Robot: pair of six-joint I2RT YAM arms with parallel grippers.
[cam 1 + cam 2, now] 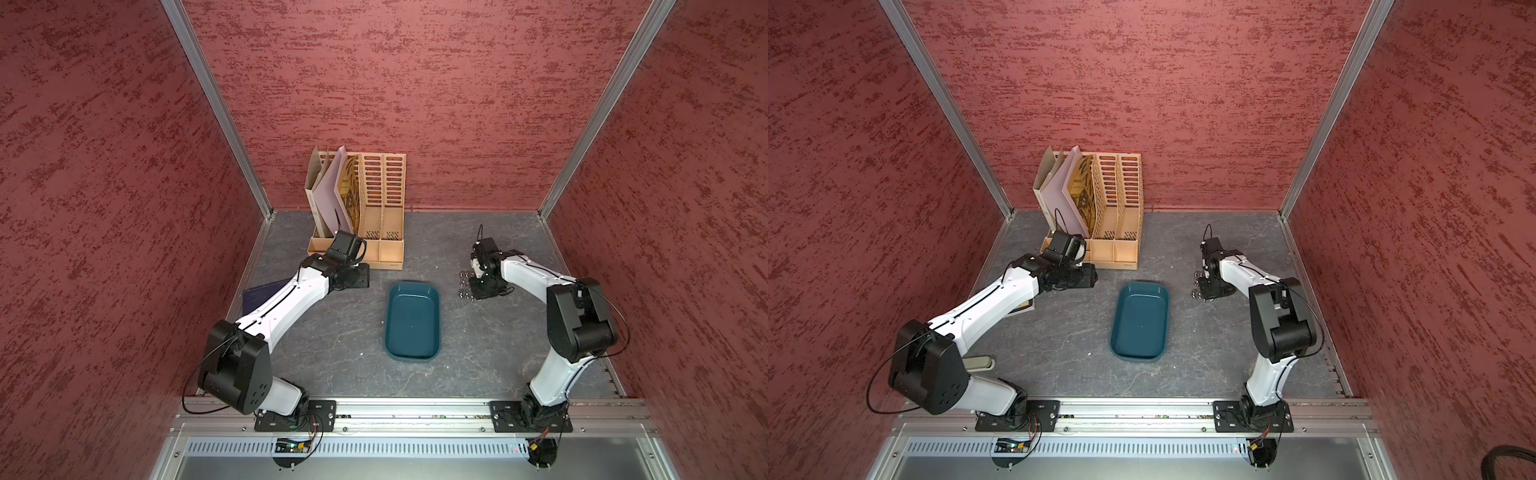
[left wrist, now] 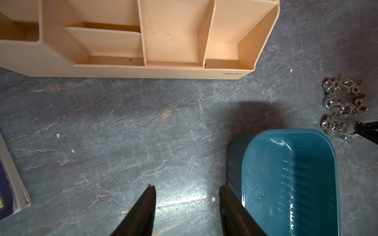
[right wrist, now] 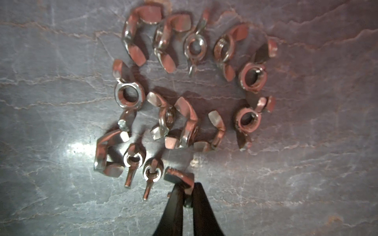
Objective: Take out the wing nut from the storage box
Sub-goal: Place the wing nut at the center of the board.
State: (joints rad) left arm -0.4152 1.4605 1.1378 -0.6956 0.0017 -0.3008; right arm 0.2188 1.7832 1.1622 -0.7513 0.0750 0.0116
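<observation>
Left to right: beige file organiser (image 1: 380, 216), the small embossed lettering (image 2: 232, 73) on its front lip not surely legible; left gripper (image 2: 187, 188), fingers spread apart, just beside the teal storage box (image 1: 412, 320) at the centre of the table (image 1: 332, 332). Right of the box, the right gripper (image 3: 187, 196) pinches one wing nut (image 3: 180, 176) at the edge of a heap of wing nuts (image 3: 193, 47) lying on the table.

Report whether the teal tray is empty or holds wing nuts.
Empty. In both top views the dark teal plastic tray shows only bare floor; the metal wing nuts lie outside on the grey table.
</observation>
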